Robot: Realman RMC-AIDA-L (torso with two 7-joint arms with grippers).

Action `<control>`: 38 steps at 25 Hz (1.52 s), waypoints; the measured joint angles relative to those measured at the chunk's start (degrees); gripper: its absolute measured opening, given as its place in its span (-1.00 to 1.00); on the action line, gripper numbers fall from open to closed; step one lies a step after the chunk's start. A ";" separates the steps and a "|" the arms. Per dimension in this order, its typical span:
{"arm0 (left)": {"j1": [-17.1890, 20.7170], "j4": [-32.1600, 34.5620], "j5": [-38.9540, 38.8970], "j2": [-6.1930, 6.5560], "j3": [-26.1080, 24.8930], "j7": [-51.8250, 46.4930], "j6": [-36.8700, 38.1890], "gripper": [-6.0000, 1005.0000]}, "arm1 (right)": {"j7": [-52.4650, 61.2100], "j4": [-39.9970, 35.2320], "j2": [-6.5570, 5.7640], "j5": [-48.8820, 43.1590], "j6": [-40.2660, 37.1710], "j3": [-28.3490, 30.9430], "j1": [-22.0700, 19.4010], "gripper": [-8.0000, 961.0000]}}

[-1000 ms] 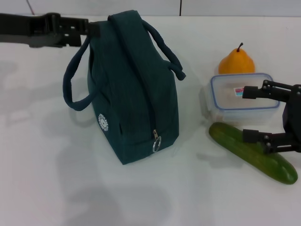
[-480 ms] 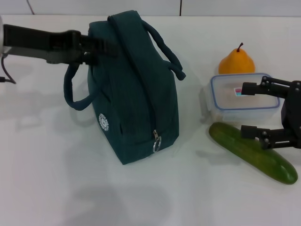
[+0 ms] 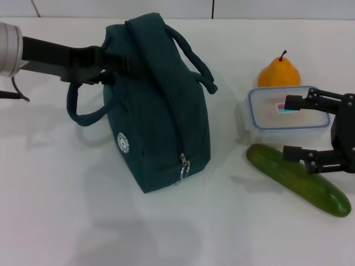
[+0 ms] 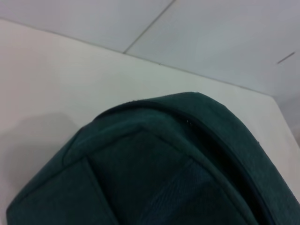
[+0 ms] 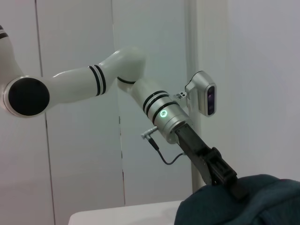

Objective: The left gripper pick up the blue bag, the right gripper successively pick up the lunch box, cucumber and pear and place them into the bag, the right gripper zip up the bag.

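Observation:
The blue bag (image 3: 158, 105) stands unzipped on the white table, its ring pull facing me; its top also fills the left wrist view (image 4: 164, 168). My left gripper (image 3: 119, 62) reaches in from the left, open, with its fingers against the bag's upper left edge, above the near handle loop (image 3: 83, 113). From the right wrist view the left gripper (image 5: 232, 185) touches the bag's top (image 5: 248, 201). My right gripper (image 3: 295, 127) hovers open at the right edge, one finger over the lunch box (image 3: 266, 111), the other over the cucumber (image 3: 274, 166). Behind the lunch box stands the pear (image 3: 278, 72).
The white table (image 3: 66, 199) stretches wide in front of and left of the bag. A wall with panel seams rises behind the table's far edge. The left arm's white links and cable show high above the bag in the right wrist view.
My left gripper has slid right and slightly down along the bag's upper left edge, and the near handle loop has shifted left. The right gripper has barely moved.

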 joint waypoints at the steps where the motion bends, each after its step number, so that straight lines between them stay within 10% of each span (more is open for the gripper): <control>1: 0.24 -0.19 -0.27 -0.12 -0.14 0.98 -0.51 0.57 | -0.01 0.01 -0.01 0.00 0.05 0.00 0.00 0.84; 12: 1.35 -1.32 0.07 -1.00 1.47 14.25 -2.17 0.33 | 0.00 0.23 0.00 -0.05 0.47 1.32 0.01 0.84; 28: 2.24 11.44 -0.78 -0.64 1.52 11.01 -0.86 -0.91 | 0.68 2.58 0.34 0.04 6.07 1.41 0.80 0.84; 38: 2.40 14.70 -0.87 -1.25 1.68 8.76 0.23 -0.91 | 1.95 9.21 -0.72 2.08 7.20 10.81 -0.54 0.84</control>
